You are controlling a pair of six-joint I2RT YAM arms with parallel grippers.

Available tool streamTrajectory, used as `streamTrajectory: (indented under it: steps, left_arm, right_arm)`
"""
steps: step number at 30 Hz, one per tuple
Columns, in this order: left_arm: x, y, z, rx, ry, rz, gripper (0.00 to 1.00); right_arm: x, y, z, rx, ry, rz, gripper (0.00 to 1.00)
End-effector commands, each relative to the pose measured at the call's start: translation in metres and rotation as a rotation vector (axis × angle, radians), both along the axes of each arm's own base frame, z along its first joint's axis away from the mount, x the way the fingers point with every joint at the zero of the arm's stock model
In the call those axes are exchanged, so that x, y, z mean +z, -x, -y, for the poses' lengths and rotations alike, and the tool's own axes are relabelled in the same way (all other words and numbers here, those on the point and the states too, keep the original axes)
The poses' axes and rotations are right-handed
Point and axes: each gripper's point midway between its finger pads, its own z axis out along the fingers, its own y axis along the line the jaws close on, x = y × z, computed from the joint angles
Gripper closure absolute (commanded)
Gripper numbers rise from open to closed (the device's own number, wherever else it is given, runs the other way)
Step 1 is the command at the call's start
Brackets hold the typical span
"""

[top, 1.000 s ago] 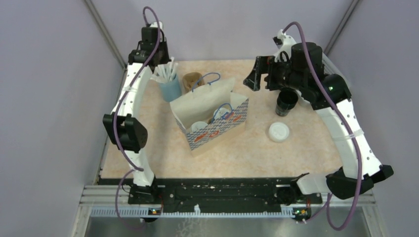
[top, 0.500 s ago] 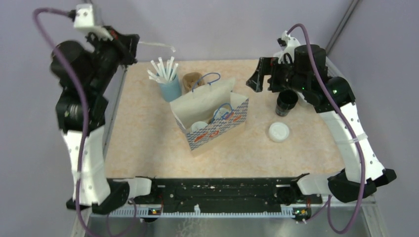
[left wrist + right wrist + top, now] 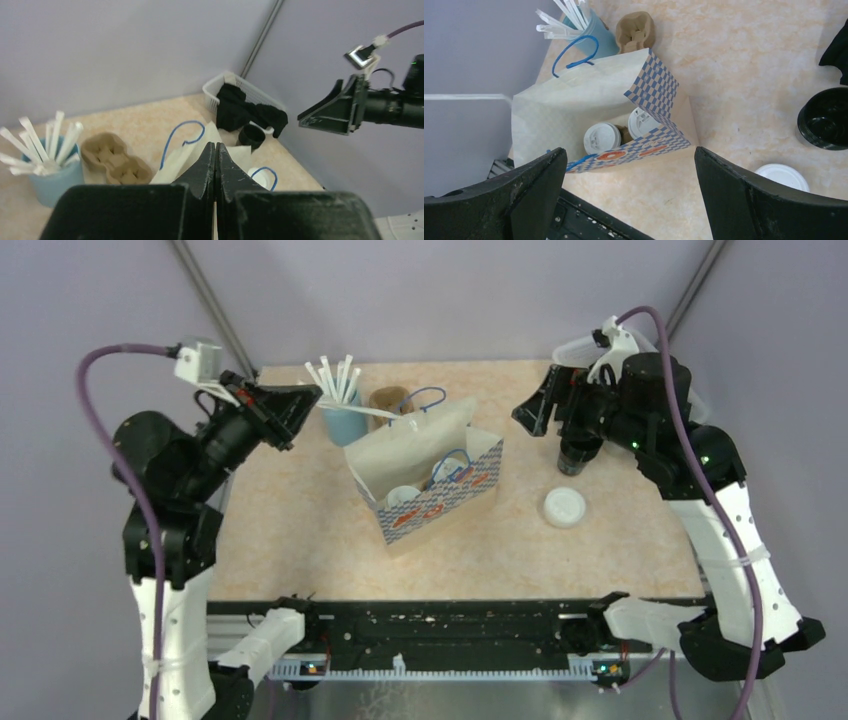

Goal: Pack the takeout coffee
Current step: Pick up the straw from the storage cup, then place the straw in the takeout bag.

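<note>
Right claw [image 3: 629,150] spread wide, gripping nothing, high over the bench [image 3: 744,60]. Not between its fingers but off to one side: the open cup [image 3: 825,119], black, upright, mouth turned up, beyond the finger at the right of the wrist view and well below it. On that same side but nearer the wrist, flat on the bench and just apart from the cup: the white lid [image 3: 781,176]. Straight ahead of the claw, framed between the two fingers and lower down: the paper bag [image 3: 574,115], mouth gaping, two lidded cups [image 3: 601,139] standing inside, close together (touching or not, hard to tell).

Left claw [image 3: 215,150] pinched tight, far across the bag from the loose cup, nipping the end of a wrapped straw [image 3: 370,412] poking toward the bag in the top view (nothing of it plain in its own wrist view). Below and beside that claw: the blue cup of straws [image 3: 55,175] and the pulp carrier [image 3: 115,162].

Judging by that: right arm much the nearer to the unpacked cup and lid. Likely needed next: a sideways shift of the open claw toward the cup, then a drop along its upright axis, or first onto the lid. Risk: a finger clipping the rim and tipping the cup.
</note>
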Motion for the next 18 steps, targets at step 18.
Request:
streamTrajectory:
  steps: [18]
  left_arm:
    - [-0.127, -0.077, 0.068, -0.089, 0.114, 0.044, 0.92]
  right_arm:
    - [-0.003, 0.012, 0.015, -0.093, -0.096, 0.004, 0.01]
